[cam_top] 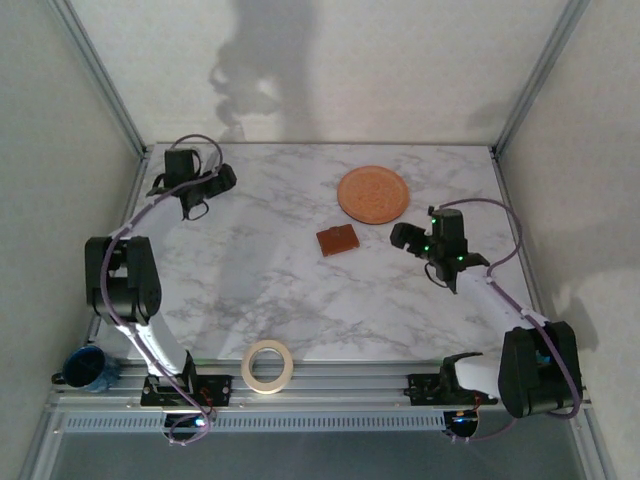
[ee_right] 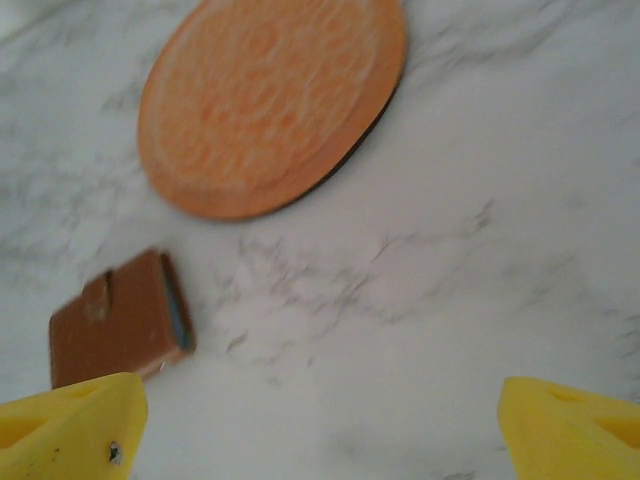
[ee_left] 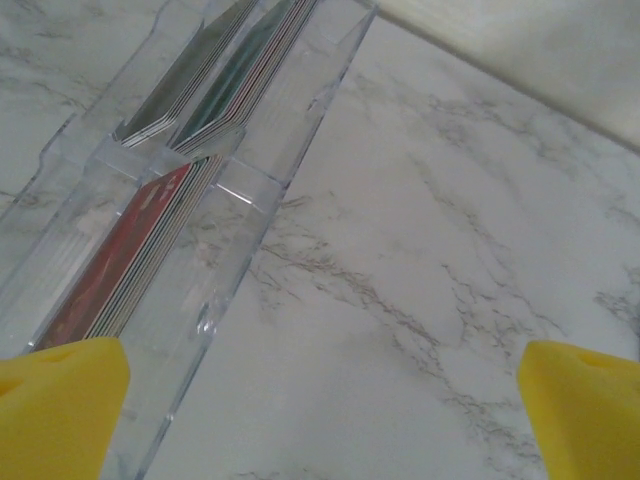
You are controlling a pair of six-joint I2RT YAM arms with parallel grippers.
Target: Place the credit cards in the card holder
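Your left tool [ee_left: 322, 405] hangs by the far left corner of the surface [cam_top: 260, 290], spread wide and empty. Just ahead of it the credit cards [ee_left: 205, 90] stand on edge, packed close in a clear tray [ee_left: 305, 120]. The card holder [cam_top: 337, 240] lies folded shut, well apart from them near the middle of the surface and just on the near side of the orange plate [ee_right: 270, 100]. Your right tool [ee_right: 320, 435] hovers beside it, also gaping with nothing in it. Because the cards are packed so tightly, you could pinch several at once or snag the tray wall and drag the whole tray. The holder looks light, so a one-sided push may slide it instead of opening it. No brand, label or card lettering is sharp enough to read.
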